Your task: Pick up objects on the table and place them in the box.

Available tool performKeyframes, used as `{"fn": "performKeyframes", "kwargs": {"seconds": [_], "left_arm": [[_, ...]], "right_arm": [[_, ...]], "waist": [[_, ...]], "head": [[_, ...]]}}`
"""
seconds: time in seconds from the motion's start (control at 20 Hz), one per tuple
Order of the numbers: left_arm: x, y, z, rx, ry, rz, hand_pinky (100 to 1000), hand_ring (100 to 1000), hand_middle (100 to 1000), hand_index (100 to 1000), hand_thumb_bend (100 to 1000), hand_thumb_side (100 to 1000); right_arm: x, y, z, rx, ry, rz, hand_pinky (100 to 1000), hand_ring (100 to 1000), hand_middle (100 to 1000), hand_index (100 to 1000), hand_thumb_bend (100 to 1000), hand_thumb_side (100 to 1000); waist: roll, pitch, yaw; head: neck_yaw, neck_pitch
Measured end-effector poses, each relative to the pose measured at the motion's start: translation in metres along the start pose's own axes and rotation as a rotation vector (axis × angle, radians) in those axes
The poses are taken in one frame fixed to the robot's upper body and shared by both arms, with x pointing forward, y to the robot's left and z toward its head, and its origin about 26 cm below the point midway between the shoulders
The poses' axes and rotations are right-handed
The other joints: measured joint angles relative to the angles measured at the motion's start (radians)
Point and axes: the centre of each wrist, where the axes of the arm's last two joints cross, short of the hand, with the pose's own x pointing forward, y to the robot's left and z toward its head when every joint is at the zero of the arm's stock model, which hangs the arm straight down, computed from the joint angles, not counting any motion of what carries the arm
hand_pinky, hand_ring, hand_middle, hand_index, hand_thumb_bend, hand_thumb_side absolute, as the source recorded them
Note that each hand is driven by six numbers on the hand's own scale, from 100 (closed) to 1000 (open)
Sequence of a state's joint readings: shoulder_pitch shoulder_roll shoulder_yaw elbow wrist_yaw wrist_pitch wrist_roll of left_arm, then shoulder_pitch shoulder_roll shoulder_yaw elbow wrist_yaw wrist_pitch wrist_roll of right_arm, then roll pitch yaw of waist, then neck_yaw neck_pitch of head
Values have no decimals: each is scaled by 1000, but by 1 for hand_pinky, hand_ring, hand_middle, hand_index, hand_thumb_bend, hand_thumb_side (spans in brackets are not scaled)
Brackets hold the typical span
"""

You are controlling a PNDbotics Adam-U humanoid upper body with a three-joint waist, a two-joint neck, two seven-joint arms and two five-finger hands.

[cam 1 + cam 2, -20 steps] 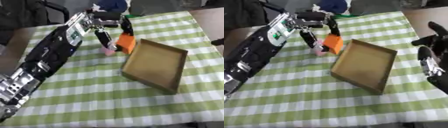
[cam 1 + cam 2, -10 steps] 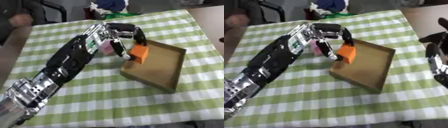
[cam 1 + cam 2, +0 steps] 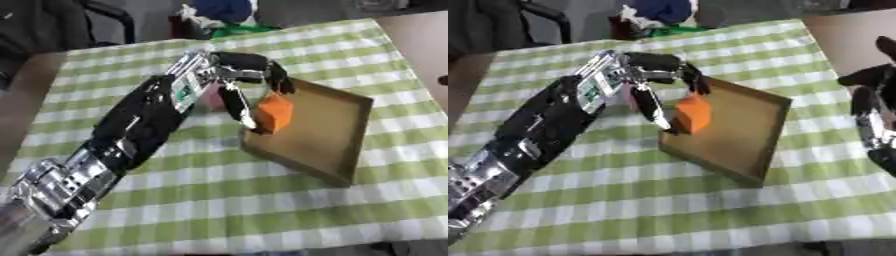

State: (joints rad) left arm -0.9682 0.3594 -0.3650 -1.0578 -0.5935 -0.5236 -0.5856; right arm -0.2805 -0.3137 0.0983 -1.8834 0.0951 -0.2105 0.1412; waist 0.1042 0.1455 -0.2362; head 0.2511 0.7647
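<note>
1. While the left arm reaches diagonally across the checked worktop [image 3: 262,210], its robot hand [image 3: 241,75] curls over the near-left edge of the box [image 3: 337,125], fingers open around an orange block [image 3: 274,113] it has let go of.
2. The block rests inside the box, by its left side.
3. A pink thing [image 3: 213,100] behind the hand is mostly hidden.
4. The right robot hand [image 3: 874,115] shows at the right edge, fingers relaxed and apart, partly cut off.
5. Blurred cloth lies beyond the far edge.
</note>
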Motion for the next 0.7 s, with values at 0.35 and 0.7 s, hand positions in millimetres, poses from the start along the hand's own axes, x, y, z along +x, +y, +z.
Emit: {"fn": "performKeyframes", "kwargs": {"seconds": [0.35,0.7], "left_arm": [[-25,35,58,53,128,-21,817,749,712,846,588,233],[-60,11,81,-54,322,17,826,766,736,853,659,212]], "right_arm": [[-1,1,3,0,9,-1,881,741,627,1000,100,560],[-2,1,3,0,11,-1,881,742,627,1000,100,559]], "waist": [[4,-7,10],[4,-9,9]], "head": [[-9,0],[-13,0]]}}
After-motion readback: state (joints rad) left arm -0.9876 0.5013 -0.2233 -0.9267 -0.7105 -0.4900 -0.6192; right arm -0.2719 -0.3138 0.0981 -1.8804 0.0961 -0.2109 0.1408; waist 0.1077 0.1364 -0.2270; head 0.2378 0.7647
